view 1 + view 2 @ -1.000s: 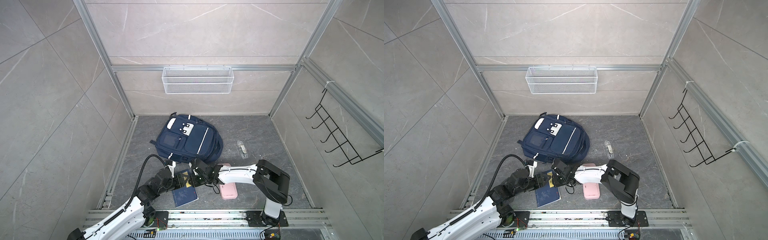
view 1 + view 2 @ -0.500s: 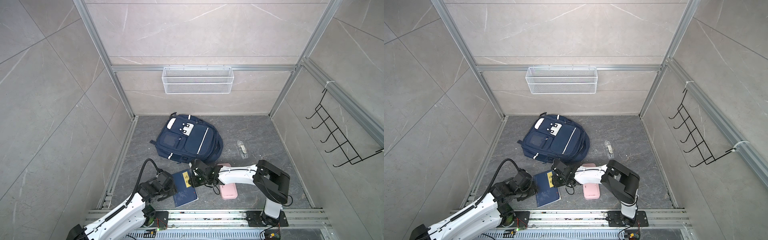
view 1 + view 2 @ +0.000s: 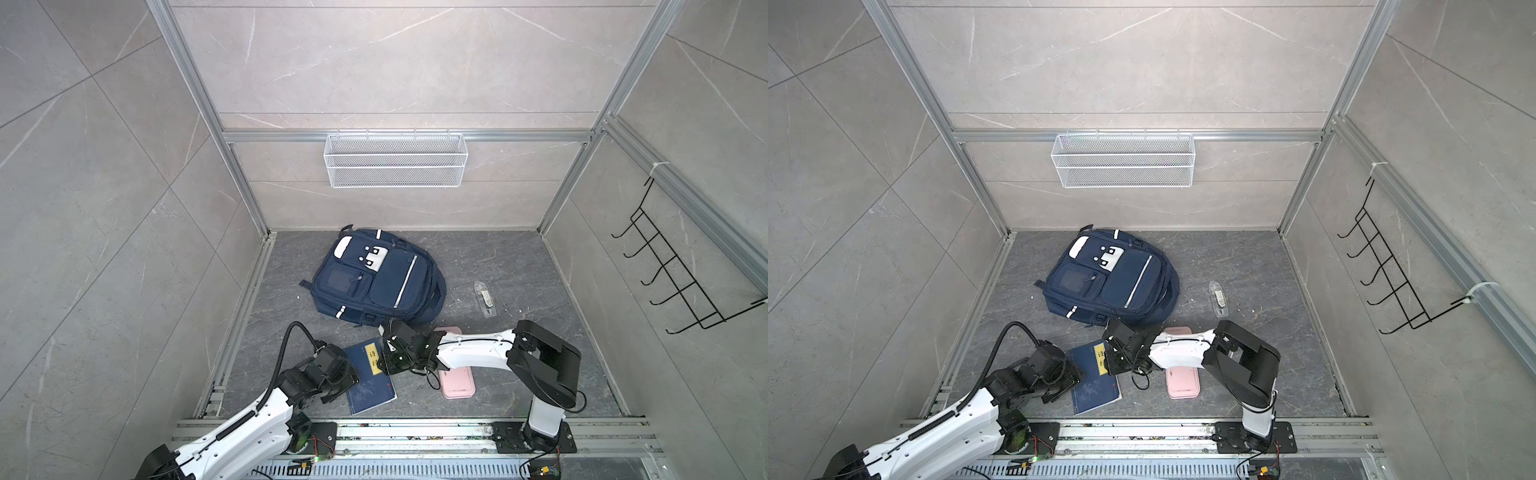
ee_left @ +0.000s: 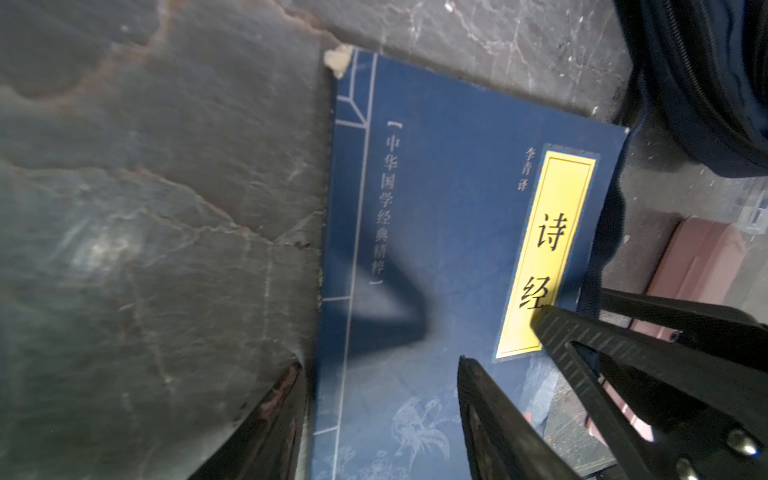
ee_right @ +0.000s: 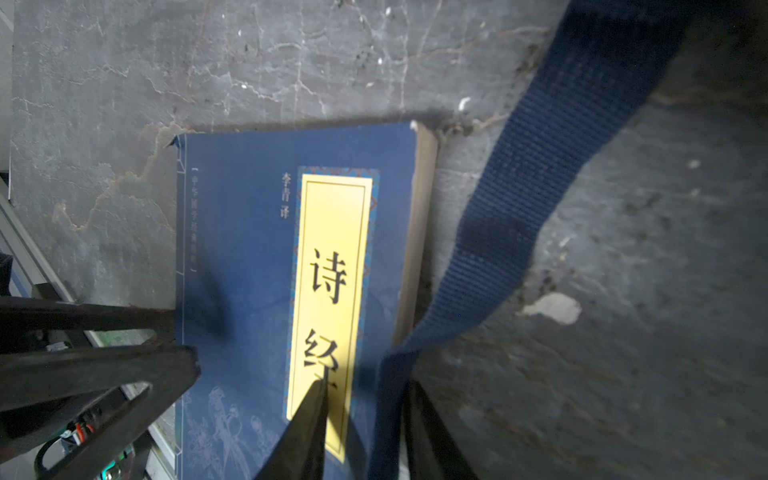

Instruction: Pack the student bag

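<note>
Nearest the rail, the left gripper (image 4: 379,365) is hanging low with its jaws spread. One finger is sitting over bare floor (image 4: 145,208) and the other over the cover of the navy book (image 4: 436,208), so it is straddling the spine edge and gripping nothing. Just beside it, over the book's yellow label, the right gripper (image 5: 365,386) is pinching a blue webbing strap (image 5: 519,187), which is trailing past the book's page edge toward the student bag (image 3: 374,282). The two grippers are working so near each other that closing on the book is likely risking a knock between fingers, or trapping the strap along with the cover. The book is lying flat, so a finger may be scraping the floor instead of getting under it. Any pull on the strap is probably dragging the whole bag rather than opening it. Beneath the right arm, a pink case (image 3: 457,380) is lying closed, its contents hidden. Farther on, the bag is lying face up mid-floor, its front pockets looking zipped, and I cannot tell whether anything is inside. A small clear case (image 3: 484,299) is sitting to its right, too small to read. On the back wall, a white wire basket (image 3: 395,166) is showing nothing in it.
</note>
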Controlling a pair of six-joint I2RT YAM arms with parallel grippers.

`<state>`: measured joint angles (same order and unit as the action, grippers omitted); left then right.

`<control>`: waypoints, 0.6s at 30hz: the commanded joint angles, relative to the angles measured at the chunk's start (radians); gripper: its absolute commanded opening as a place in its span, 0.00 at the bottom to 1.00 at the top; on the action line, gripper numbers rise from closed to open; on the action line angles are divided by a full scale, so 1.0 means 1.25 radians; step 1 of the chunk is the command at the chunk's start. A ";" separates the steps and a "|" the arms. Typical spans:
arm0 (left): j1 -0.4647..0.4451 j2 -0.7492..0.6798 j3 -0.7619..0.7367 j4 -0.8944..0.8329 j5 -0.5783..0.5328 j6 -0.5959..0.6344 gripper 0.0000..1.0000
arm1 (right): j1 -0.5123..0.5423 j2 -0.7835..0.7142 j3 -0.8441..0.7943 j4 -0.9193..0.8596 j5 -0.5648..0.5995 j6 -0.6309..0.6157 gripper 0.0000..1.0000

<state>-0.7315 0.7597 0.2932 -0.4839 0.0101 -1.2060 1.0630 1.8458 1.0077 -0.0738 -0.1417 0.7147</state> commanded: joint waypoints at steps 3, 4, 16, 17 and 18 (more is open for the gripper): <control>-0.002 0.026 -0.035 0.109 0.052 -0.010 0.62 | 0.009 0.028 -0.035 -0.093 0.006 0.007 0.35; -0.002 0.022 -0.039 0.134 0.057 -0.010 0.62 | 0.009 0.029 -0.034 -0.092 0.006 0.007 0.35; -0.003 -0.145 -0.046 0.272 0.090 0.055 0.60 | 0.009 0.035 -0.029 -0.100 0.010 0.009 0.35; -0.003 -0.159 -0.049 0.280 0.093 0.059 0.60 | 0.010 0.035 -0.030 -0.100 0.010 0.009 0.35; -0.003 -0.175 -0.053 0.289 0.095 0.060 0.60 | 0.010 0.034 -0.029 -0.100 0.009 0.009 0.35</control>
<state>-0.7303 0.5930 0.2012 -0.3656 0.0368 -1.1664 1.0588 1.8400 1.0069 -0.0853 -0.0952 0.7151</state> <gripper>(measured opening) 0.599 0.348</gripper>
